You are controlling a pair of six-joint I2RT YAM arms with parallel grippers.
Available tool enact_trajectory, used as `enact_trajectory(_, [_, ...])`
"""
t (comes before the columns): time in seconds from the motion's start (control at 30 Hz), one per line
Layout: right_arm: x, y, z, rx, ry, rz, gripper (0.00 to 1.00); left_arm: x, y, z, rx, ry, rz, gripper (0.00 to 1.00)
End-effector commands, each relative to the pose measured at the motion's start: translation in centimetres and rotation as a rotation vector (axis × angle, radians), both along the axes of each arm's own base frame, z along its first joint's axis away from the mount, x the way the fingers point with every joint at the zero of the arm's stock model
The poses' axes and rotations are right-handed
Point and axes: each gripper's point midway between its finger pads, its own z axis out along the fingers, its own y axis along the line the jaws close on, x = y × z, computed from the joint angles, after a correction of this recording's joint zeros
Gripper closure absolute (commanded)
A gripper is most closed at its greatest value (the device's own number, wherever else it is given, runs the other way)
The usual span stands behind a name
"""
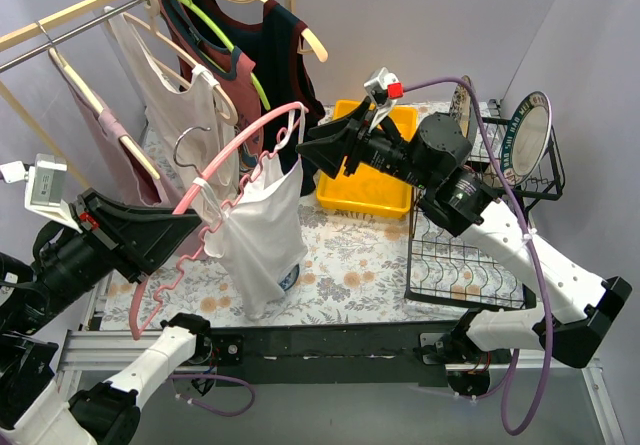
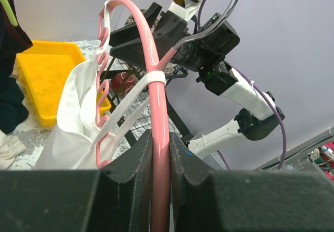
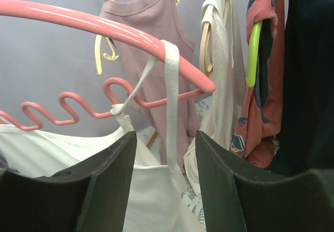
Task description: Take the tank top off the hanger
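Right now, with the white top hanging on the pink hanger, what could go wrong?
1. The strap loops over the hanger and reaches its wavy bar; pulling may snag it there.
2. The left pincer holds the hanger by one thin arm, so a tug could twist it or slip it out.
3. The open right pincer is near other hanging clothes and might catch them.

1. Tank top (image 1: 262, 240): white.
2. Hanger (image 2: 159, 127): glossy pink.
3. Left end effector (image 2: 160, 141) and right end effector (image 3: 166, 138): matt black.
4. Surface (image 1: 350, 287): pale cloth with a small orange and grey floral print.
5. Bin (image 1: 365, 195): yellow.
6. Rail garments: mauve top (image 3: 156, 44), rust-red garment (image 3: 266, 112), navy garment (image 3: 308, 86).
7. Second hanger (image 3: 254, 44): lime green.
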Motion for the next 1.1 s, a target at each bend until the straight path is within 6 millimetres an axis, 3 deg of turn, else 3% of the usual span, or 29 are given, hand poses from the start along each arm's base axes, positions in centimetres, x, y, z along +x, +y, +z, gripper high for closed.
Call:
enact_trajectory(0.0, [0.8, -0.2, 1.4, 0.034, -0.055, -0.039, 0.43, -0.2, -0.5, 1.4, -0.015, -0.043, -0.039, 1.0])
enact_trajectory(0.17, [1.2, 0.9, 1.1, 0.03, -0.044, -0.018, 0.38, -0.4, -0.5, 1.4, -0.018, -0.045, -0.039, 1.0])
enact_trajectory(0.27, [1.9, 1.3, 0.3, 0.02, -0.018, -0.029, 0.45, -0.6, -0.4, 1.4, -0.02, -0.048, -0.036, 1.0])
enact_trajectory(0.3, [2.4, 1.2, 0.1, 0.019, -0.006, -0.056, 0.53, -0.5, -0.4, 1.3, -0.018, -0.046, -0.038, 1.0])
enact_trajectory(0.33, [2.8, 1.1, 0.1, 0.019, -0.002, -0.078, 0.76, -0.5, -0.4, 1.2, -0.015, -0.047, -0.037, 1.0])
enact_trajectory(0.4, [3.4, 0.1, 1.2, 0.03, -0.006, -0.141, 0.98, -0.1, -0.2, 0.9, -0.007, -0.038, -0.018, 1.0])
enact_trajectory(0.57, [3.5, -1.8, 4.9, 0.072, -0.088, -0.218, 0.99, 0.9, 0.1, -0.8, 0.025, 0.007, 0.02, 1.0])
enact_trajectory(0.73, [5.3, -2.6, 6.8, 0.058, -0.125, -0.294, 0.99, -0.3, -1.0, -0.8, 0.023, -0.001, -0.08, 1.0])
enact_trajectory(0.97, [7.4, -1.7, 3.1, -0.022, -0.048, -0.299, 0.99, -1.6, -1.6, -0.2, 0.018, -0.03, -0.151, 1.0])
enact_trajectory(1.07, [7.5, -1.7, 2.5, -0.03, -0.045, -0.286, 0.99, -2.0, -1.9, -0.2, 0.015, -0.03, -0.186, 1.0])
